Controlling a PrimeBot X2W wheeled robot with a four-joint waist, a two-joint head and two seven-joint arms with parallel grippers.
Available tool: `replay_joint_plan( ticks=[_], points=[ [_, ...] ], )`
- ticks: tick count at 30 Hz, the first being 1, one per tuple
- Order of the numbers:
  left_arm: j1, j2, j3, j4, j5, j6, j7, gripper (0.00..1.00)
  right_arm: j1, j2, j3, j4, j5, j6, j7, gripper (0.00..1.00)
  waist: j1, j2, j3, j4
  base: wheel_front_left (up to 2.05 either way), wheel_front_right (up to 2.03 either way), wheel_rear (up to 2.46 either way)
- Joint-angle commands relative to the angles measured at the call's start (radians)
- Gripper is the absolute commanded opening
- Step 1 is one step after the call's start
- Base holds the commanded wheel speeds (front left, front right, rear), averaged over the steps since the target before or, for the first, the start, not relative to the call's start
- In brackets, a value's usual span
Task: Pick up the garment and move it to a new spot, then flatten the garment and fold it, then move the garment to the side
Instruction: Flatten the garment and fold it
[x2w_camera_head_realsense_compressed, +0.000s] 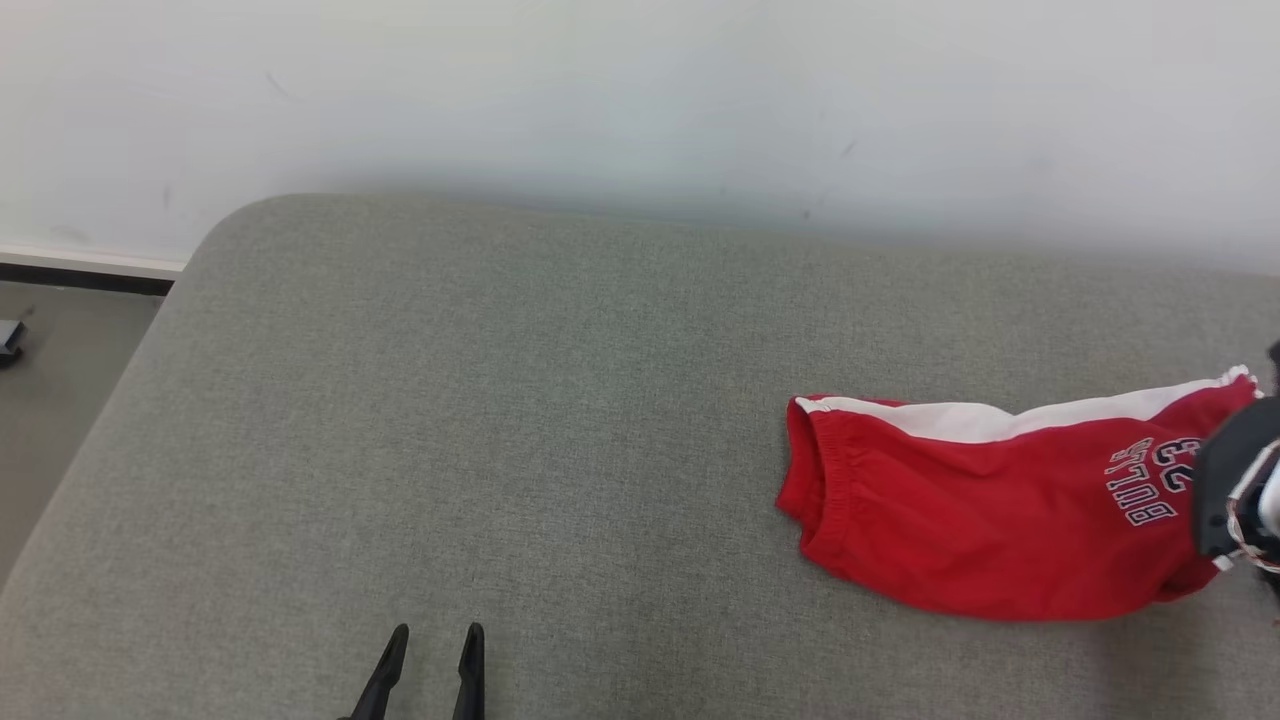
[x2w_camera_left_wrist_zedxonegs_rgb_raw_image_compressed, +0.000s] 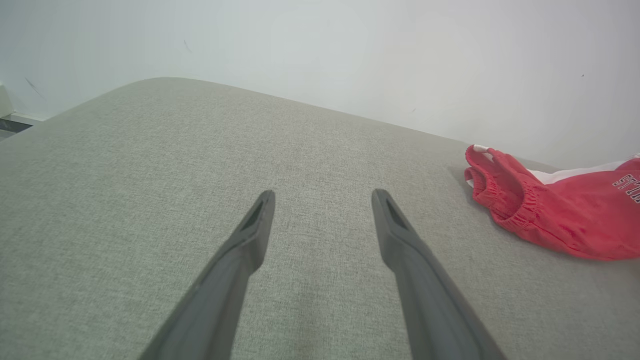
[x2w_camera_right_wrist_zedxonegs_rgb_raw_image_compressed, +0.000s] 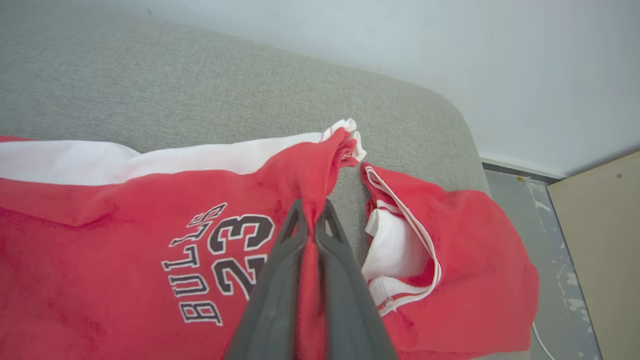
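Note:
The garment (x2w_camera_head_realsense_compressed: 980, 500) is a pair of red shorts with a white side stripe and "BULLS 23" lettering, lying on the right part of a grey cushioned surface (x2w_camera_head_realsense_compressed: 500, 400). In the right wrist view my right gripper (x2w_camera_right_wrist_zedxonegs_rgb_raw_image_compressed: 311, 210) is shut on a pinched fold of the garment (x2w_camera_right_wrist_zedxonegs_rgb_raw_image_compressed: 150, 200) near the leg hem. Its dark body (x2w_camera_head_realsense_compressed: 1240, 480) shows at the right edge of the head view. My left gripper (x2w_camera_head_realsense_compressed: 435, 635) stands open at the bottom of the head view, far left of the garment. Between its fingers (x2w_camera_left_wrist_zedxonegs_rgb_raw_image_compressed: 260, 220) lies bare cushion, and the elastic waistband (x2w_camera_left_wrist_zedxonegs_rgb_raw_image_compressed: 505, 200) lies off to the right.
A pale wall (x2w_camera_head_realsense_compressed: 640, 100) runs behind the cushion. The cushion's rounded left edge drops to grey floor (x2w_camera_head_realsense_compressed: 60, 400) with a small dark object (x2w_camera_head_realsense_compressed: 10, 340). Floor and a tan panel (x2w_camera_right_wrist_zedxonegs_rgb_raw_image_compressed: 595, 240) lie past the cushion's right end.

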Motion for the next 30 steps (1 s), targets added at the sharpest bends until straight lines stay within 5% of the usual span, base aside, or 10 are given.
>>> replay_joint_plan(
  ticks=[1,11,21,30],
  points=[
    [0.016,-0.004,0.004,0.004,0.002,-0.003,-0.003,1.0,0.015,0.011,0.016,-0.021,0.01,-0.003,0.008,0.0,0.0,-0.0001,-0.008,0.001,0.0,0.0,0.0],
    [0.017,-0.013,0.0,0.011,0.003,-0.013,-0.003,1.0,-0.016,0.06,0.228,-0.152,0.114,-0.003,0.091,0.0,0.0,-0.0001,-0.017,0.021,0.0,0.0,0.0],
    [0.017,-0.018,-0.009,0.016,-0.01,-0.016,-0.003,1.0,-0.077,0.126,0.414,-0.087,0.189,-0.003,0.112,0.0,0.0,-0.0001,-0.012,0.079,0.0,0.0,0.0],
    [0.003,-0.018,-0.018,0.015,-0.019,-0.013,-0.003,1.0,-0.113,0.172,0.463,0.029,0.218,-0.003,0.072,0.0,0.0,-0.0001,0.006,0.12,0.0,0.0,0.0]
  ],
)
